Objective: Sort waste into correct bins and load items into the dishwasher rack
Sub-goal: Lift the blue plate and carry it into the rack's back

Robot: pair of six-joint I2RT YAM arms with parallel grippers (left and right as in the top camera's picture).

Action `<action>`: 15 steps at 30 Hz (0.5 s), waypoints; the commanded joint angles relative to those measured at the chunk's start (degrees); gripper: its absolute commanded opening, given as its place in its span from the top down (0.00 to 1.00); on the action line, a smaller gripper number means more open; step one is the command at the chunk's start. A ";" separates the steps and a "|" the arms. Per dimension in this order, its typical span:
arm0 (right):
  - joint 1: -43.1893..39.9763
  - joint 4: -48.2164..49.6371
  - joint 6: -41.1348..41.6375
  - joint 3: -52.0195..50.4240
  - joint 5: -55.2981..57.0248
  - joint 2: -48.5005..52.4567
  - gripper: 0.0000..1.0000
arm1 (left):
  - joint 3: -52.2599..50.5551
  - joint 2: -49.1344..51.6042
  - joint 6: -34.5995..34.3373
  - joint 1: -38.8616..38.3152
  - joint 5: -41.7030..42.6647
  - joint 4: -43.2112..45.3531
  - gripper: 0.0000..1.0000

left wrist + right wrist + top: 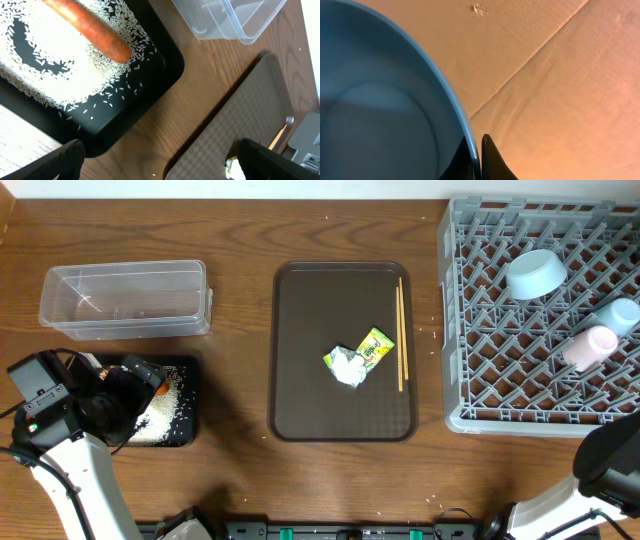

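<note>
**Inspector:** At the right fingertips, what is noted?

**Assistant:** The right gripper (pixel 477 150) has its fingers (pixel 492 160) pressed together on the rim of the dark blue plate (pixel 380 100). The plate fills the left of the wrist view, with a tan surface behind it.

**Inspector:** And on the left side?

**Assistant:** The left gripper (pixel 165 160) has its fingers (pixel 67 160) wide apart and holds nothing. It hangs over the near corner of the black tray (pixel 167 65). The rice grains (pixel 50 70) are spread in that tray, and the carrot (pixel 95 32) lies on them.

**Inspector:** Further out?

**Assistant:** The clear tub (pixel 125 300) sits just behind the black tray. On the brown serving tray (pixel 310 380) the crumpled paper (pixel 348 367) touches the snack wrapper (pixel 375 345), and the chopsticks (pixel 401 335) lie along the right edge. In the dishwasher rack (pixel 500 380) are the pale blue bowl (pixel 535 273), the pale blue cup (pixel 620 315) and the whitish cup (pixel 590 347), with the two cups side by side.
</note>
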 commanded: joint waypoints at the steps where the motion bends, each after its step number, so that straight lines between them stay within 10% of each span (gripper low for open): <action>1: -1.16 2.38 -8.66 0.81 2.38 3.23 0.99 | 0.13 0.11 0.50 0.35 0.52 -0.11 0.02; 15: -1.07 11.21 -22.82 0.79 5.11 10.23 0.99 | 0.13 0.11 0.50 0.35 0.52 -0.11 0.02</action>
